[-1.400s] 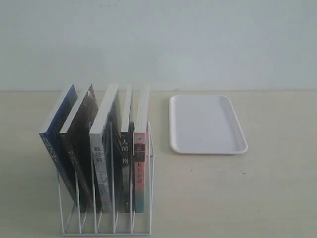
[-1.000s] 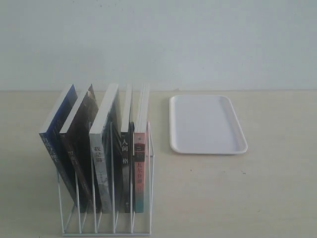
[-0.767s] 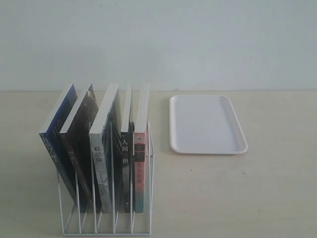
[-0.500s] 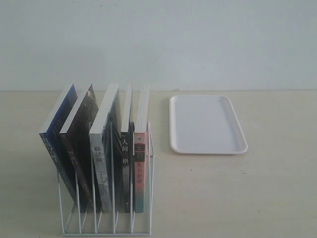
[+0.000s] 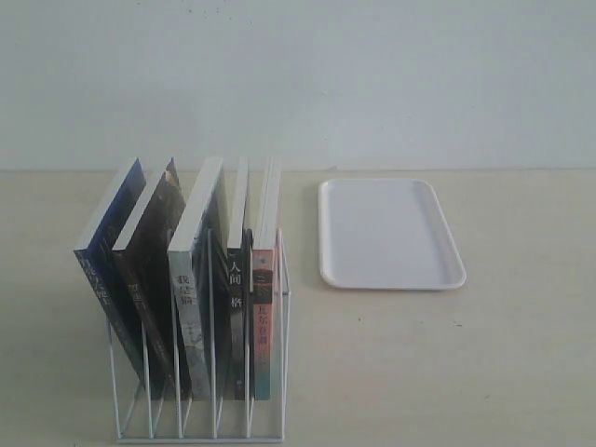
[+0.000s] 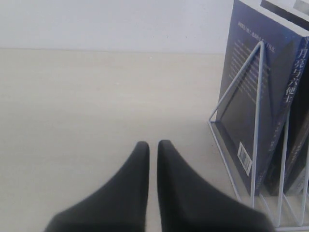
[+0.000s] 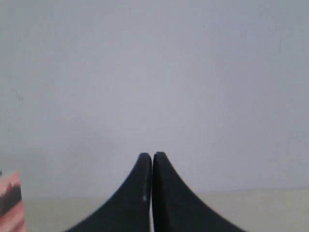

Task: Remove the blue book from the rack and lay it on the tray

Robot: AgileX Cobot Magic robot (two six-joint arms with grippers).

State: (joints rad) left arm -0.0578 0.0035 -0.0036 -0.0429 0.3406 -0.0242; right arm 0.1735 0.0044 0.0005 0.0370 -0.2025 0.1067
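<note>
**Exterior view: blue book sitting in rack, both grippers closed**

Exterior view is showing the blue book (image 5: 99,291) standing in the leftmost slot of the rack (image 5: 200,438). It is leaning left, with its spine facing the camera. Four more books are filling the slots to its right:
- dark book (image 5: 149,279), leaning against it
- grey-spined book (image 5: 186,317)
- black book (image 5: 235,307)
- pink book (image 5: 264,317), at the right end

The rack is sitting at the near left of the table (image 5: 419,372). The tray (image 5: 391,233) is lying flat on the table, right of the rack and further back, well apart from it.

Left wrist view: the left gripper (image 6: 153,145) is sitting over the table beside the rack's outer side, apart from it. Its fingers are nearly pressing together, leaving only a thin slit between the tips. The blue book's back cover, with its barcode (image 6: 245,158), is facing this side behind the end wire.

Right wrist view: the right gripper (image 7: 152,157) is pointing at the wall (image 7: 154,72) with its fingers pressing tip to tip. A strip of table is showing beneath. A pink-red corner is peeking in at the frame edge, too little of it to tell what it is.
</note>
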